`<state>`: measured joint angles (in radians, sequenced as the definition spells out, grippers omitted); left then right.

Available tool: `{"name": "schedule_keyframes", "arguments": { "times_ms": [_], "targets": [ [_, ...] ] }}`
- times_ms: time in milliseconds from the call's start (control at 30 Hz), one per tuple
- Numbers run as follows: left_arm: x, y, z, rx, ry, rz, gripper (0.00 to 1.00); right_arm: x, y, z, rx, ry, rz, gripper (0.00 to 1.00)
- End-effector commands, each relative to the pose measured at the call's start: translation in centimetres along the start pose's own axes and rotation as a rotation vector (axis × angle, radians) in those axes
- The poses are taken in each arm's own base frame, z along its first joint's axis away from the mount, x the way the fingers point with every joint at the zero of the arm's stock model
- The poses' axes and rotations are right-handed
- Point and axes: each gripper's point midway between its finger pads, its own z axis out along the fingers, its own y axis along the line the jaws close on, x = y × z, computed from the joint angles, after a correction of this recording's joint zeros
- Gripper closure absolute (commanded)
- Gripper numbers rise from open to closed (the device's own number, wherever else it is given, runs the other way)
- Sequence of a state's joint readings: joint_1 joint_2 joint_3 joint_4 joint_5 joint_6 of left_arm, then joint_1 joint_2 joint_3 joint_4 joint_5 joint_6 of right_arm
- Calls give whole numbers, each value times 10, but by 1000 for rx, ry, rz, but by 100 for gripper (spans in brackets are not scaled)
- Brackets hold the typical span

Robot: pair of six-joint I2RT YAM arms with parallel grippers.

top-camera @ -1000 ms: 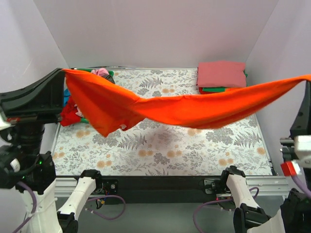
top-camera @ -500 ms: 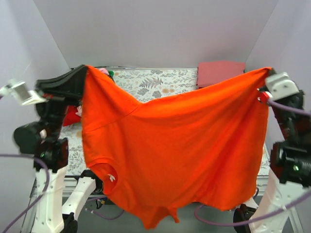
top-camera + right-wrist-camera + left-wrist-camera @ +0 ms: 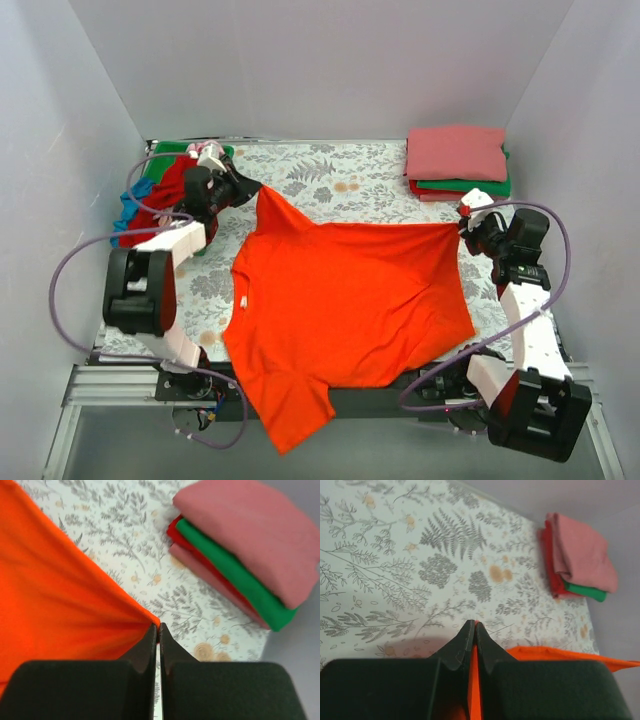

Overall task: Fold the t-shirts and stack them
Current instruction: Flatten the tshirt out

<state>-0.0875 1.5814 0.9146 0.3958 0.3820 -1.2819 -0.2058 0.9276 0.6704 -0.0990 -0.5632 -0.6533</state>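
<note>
A bright orange-red t-shirt (image 3: 345,300) is held spread out by its far corners above the floral table cloth (image 3: 330,185), its lower part hanging over the near edge. My left gripper (image 3: 252,190) is shut on its far left corner, the cloth showing between the jaws in the left wrist view (image 3: 473,680). My right gripper (image 3: 462,224) is shut on its far right corner (image 3: 150,622). A folded stack of t-shirts (image 3: 456,160), coral pink on top, then green and red, sits at the back right; it also shows in the left wrist view (image 3: 577,555) and the right wrist view (image 3: 245,545).
A heap of unfolded shirts (image 3: 160,190), green, deep red, blue and light pink, lies at the back left beside my left arm. White walls close in the table on three sides. Purple cables (image 3: 70,270) loop beside both arms.
Both arms have swung down and forward from holding the orange-red t-shirt stretched high in the air. The shirt's far edge is still held in the air, with both grippers lower at its far corners.
</note>
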Motion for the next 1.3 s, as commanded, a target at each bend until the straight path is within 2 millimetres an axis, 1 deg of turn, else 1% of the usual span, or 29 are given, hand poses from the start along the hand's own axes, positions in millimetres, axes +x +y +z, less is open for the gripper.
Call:
{"name": "schedule_keyframes", "arguments": {
  "times_ms": [0,67,100,167,200,300,367,400,433,467,500,533,567,667,700,800,833,867,933,967,1033,1067,1100,1133,1167,1267],
  "targets": [
    [-17,-3,33,72,-15,38,100,-17,-26,10,78,-114,-133,99],
    [-6,8,46,65,27,18,100,-2,-29,14,98,-74,-137,99],
    [2,18,54,50,49,1,100,7,-30,18,104,-57,-129,99],
    [2,19,59,50,58,-6,100,20,-30,24,105,-31,-100,99],
    [3,22,61,45,62,-10,100,21,-31,26,112,-34,-97,99],
    [4,22,62,46,64,-16,100,32,-32,33,109,-12,-61,99],
    [4,21,62,50,64,-18,100,33,-42,37,132,3,-49,99],
    [3,21,62,50,63,-18,100,42,-43,43,131,30,-5,99],
    [2,20,63,53,63,-16,100,47,-49,45,150,54,13,99],
    [0,18,63,56,60,-11,100,45,-58,49,167,60,28,99],
    [-4,16,64,61,54,-4,100,55,-60,55,167,88,74,99],
    [-5,15,64,64,53,11,100,58,-63,58,174,98,89,99],
    [-12,12,66,71,44,23,100,58,-67,65,172,102,104,99],
    [-18,10,70,74,44,52,100,59,-76,73,183,104,150,99],
    [-25,7,73,80,33,65,100,59,-82,79,189,106,161,99],
    [-32,8,77,78,25,83,100,59,-98,89,217,117,185,99],
    [-33,8,78,75,21,87,100,61,-99,92,216,120,195,99],
    [-37,9,78,72,10,95,100,66,-100,97,209,129,205,99],
    [-43,11,79,61,-4,104,100,62,-103,104,195,117,211,99],
    [-47,13,78,57,-12,108,100,67,-101,109,183,122,230,99],
    [-52,15,78,56,-22,116,100,65,-102,115,165,111,243,99],
    [-52,15,79,59,-18,117,100,65,-101,118,159,110,247,99],
    [-51,15,80,63,-13,117,100,70,-99,121,149,118,263,99],
    [-50,16,81,68,-7,119,100,67,-97,125,136,110,263,99],
    [-47,17,81,70,4,116,100,71,-95,127,129,117,268,99],
    [-39,14,80,102,27,117,100,71,-90,130,105,110,278,99]
  ]
}}
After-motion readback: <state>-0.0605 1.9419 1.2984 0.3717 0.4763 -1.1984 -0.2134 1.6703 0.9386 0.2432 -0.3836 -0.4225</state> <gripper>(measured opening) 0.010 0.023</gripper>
